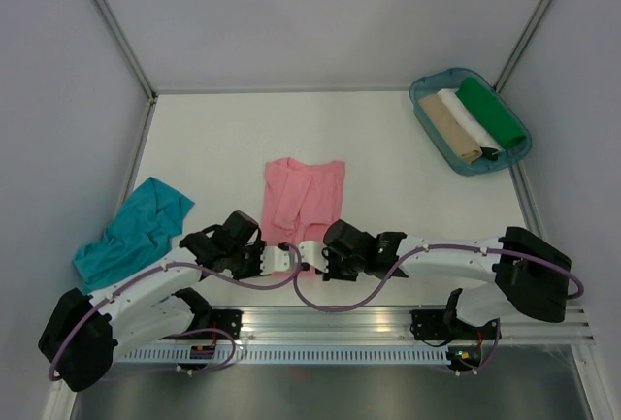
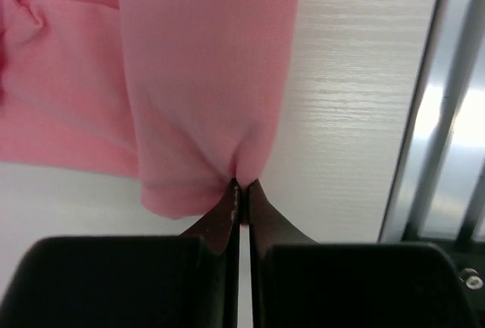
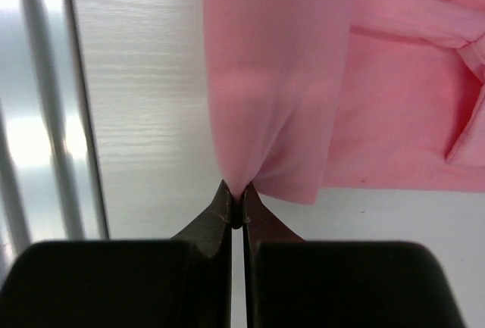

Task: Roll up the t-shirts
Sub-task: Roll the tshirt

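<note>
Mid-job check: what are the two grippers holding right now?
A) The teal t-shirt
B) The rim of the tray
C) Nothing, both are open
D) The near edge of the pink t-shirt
D: each wrist view shows the left gripper and right gripper shut on a pinch of the pink t-shirt at its near edge. The teal t-shirt and the tray lie apart, untouched.

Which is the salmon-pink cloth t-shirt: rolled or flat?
Flat, unrolled. The salmon-pink cloth t-shirt lies folded narrow on the white table; left gripper and right gripper pinch its near edge.
</note>
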{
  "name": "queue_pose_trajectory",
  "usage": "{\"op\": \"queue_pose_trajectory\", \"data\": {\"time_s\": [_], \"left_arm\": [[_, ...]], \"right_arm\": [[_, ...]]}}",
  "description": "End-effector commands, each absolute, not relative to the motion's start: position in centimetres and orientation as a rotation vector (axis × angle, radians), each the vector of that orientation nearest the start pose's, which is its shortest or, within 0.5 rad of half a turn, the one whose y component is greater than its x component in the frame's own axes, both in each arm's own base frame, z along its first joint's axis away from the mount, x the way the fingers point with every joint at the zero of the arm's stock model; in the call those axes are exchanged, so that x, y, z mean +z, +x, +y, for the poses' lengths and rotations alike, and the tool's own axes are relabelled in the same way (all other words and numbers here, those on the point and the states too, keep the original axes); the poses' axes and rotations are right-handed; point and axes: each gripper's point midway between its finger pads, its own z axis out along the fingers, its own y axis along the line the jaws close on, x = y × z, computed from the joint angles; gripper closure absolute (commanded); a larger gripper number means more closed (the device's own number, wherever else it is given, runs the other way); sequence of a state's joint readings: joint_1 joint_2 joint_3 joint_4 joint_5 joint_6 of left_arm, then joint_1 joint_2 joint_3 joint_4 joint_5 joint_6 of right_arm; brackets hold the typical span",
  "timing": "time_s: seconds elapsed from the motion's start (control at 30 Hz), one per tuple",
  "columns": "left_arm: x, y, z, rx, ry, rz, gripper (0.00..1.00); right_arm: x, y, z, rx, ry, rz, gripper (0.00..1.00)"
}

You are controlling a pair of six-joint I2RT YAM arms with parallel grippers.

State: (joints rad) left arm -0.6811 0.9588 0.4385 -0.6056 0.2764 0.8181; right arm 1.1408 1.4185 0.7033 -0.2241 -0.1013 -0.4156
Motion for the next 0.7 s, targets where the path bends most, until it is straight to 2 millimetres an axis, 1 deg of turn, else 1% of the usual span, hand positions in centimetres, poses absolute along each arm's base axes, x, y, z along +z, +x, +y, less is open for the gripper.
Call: {"op": "queue_pose_trajectory", "data": {"time_s": [0.0,0.03,0.07,0.1,0.13,0.17,0.2,0.23,0.27,0.3,0.33,0.37,0.4,0.43,0.47,0.57,0.6,0.67], "left_arm": [[4.0,11.1,-13.8,-0.501,1.925,1.939,0.98],[4.3,9.9,-13.6,-0.568,1.955,1.956,0.98],[5.3,9.8,-14.1,-0.6,1.984,1.905,0.98],[5.7,9.0,-14.0,-0.647,2.01,1.908,0.98],[5.9,7.7,-13.9,-0.732,2.036,1.943,0.98],[6.3,7.7,-14.0,-0.752,2.039,1.949,0.98],[6.4,7.7,-14.0,-0.768,2.028,1.97,0.98],[6.3,7.8,-14.0,-0.792,2.015,2.0,0.98],[6.6,8.2,-14.2,-0.8,1.997,2.001,0.98],[6.7,9.0,-14.0,-0.805,1.935,2.035,0.98],[6.8,9.4,-14.1,-0.837,1.897,2.052,0.98],[6.9,10.2,-14.2,-0.852,1.866,2.074,0.98],[6.8,11.1,-13.7,-0.857,1.794,2.125,0.98],[6.8,11.7,-13.7,-0.873,1.764,2.144,0.98],[6.5,12.4,-13.7,-0.882,1.749,2.172,0.98],[6.0,14.0,-13.3,-0.867,1.692,2.226,0.98],[5.6,14.5,-13.2,-0.872,1.673,2.247,0.98],[5.0,15.3,-13.1,-0.866,1.647,2.275,0.98]], "right_arm": [[5.9,10.1,29.2,0.672,-1.9,1.832,1.0],[6.3,9.4,29.1,0.729,-1.925,1.829,1.0],[6.3,9.1,28.3,0.743,-1.949,1.853,1.0],[6.9,9.0,28.3,0.778,-1.958,1.845,1.0],[7.3,8.4,28.4,0.852,-1.982,1.818,1.0],[7.3,8.0,28.0,0.897,-1.997,1.843,1.0],[7.7,8.8,27.9,0.926,-1.965,1.867,1.0],[7.7,9.1,27.7,0.95,-1.964,1.879,1.0],[7.2,9.5,27.3,0.978,-1.945,1.943,1.0],[7.1,10.0,27.4,0.977,-1.927,1.965,1.0],[6.5,10.3,27.3,0.972,-1.906,2.015,1.0],[6.3,11.2,27.7,0.956,-1.871,2.022,1.0],[6.2,11.5,27.9,0.962,-1.854,2.029,1.0],[6.1,11.8,28.2,0.968,-1.834,2.037,1.0],[6.0,12.4,28.6,0.974,-1.796,2.045,1.0],[6.0,13.9,28.9,0.967,-1.714,2.074,1.0],[5.8,14.9,28.6,0.948,-1.658,2.111,1.0],[5.3,16.2,28.2,0.929,-1.582,2.166,1.0]]}}
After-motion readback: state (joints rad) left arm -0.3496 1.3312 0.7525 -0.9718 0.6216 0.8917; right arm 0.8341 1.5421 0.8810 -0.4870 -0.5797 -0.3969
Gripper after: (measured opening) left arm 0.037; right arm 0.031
